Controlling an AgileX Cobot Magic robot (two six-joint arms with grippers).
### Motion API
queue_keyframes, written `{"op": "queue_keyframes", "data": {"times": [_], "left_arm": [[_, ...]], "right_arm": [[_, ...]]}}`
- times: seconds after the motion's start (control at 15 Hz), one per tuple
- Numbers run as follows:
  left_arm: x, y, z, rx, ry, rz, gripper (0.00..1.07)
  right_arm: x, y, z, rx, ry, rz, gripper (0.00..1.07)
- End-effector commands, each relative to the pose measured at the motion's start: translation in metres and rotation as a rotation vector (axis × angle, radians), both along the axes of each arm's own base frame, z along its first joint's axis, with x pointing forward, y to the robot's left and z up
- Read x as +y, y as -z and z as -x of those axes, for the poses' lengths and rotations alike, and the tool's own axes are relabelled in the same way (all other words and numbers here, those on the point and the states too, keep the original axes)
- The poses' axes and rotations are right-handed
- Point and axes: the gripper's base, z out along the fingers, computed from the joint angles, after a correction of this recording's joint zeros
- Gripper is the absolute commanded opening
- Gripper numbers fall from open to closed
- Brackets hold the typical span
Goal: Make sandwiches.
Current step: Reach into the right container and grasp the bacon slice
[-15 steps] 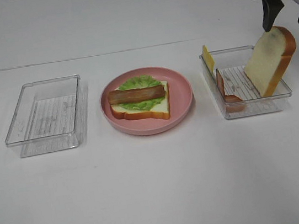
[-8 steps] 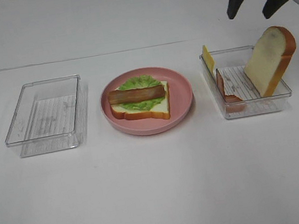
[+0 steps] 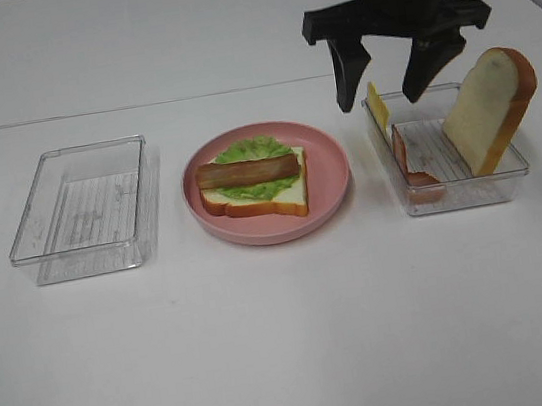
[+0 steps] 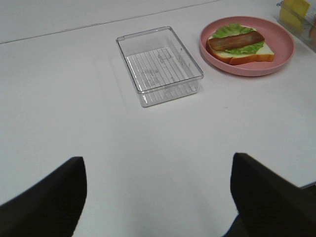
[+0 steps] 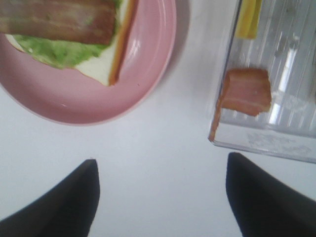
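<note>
Right jaws: were spread, empty, above cheese (image 3: 378,109).
Left jaws: were spread, empty.
Grip: flat faces were best pinched.

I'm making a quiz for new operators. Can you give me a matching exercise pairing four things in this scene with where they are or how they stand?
1. lettuce leaf
2. cheese square
3. loose bread slice
4. right claw

A. open, above the left end of the right-hand tray
B. leaning tilted in that tray's right part
C. under a bacon strip on the pink plate
D. on edge at that tray's left wall

Pairs: 1-C, 2-D, 3-B, 4-A
</note>
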Motion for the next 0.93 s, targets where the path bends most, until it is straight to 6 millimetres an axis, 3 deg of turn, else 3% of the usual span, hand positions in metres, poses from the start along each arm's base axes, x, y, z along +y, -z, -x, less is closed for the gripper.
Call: {"op": "queue_keyframes", "data": {"times": [0.07, 0.4, 0.53, 0.67, 0.93], "left_arm": [[0.001, 0.001, 0.002, -0.025, 0.001, 0.005, 0.77], [0.001, 0.001, 0.002, -0.025, 0.001, 0.005, 0.77], [0.001, 0.001, 0.002, -0.025, 0.001, 0.005, 0.77], [0.001, 0.001, 0.002, -0.025, 0.001, 0.005, 0.77], [0.001, 0.001, 0.002, -0.025, 0.001, 0.005, 0.77]], "right_arm": [[-0.009, 0.016, 0.01, 0.08, 0.012, 0.081, 0.68], [-0.004, 0.049, -0.002, 0.091, 0.023, 0.073, 0.66], [-0.003, 0.061, -0.006, 0.101, 0.021, 0.088, 0.6], [-0.004, 0.068, -0.009, 0.091, 0.02, 0.104, 0.46], [-0.005, 0.068, -0.01, 0.077, 0.019, 0.117, 0.02]]}}
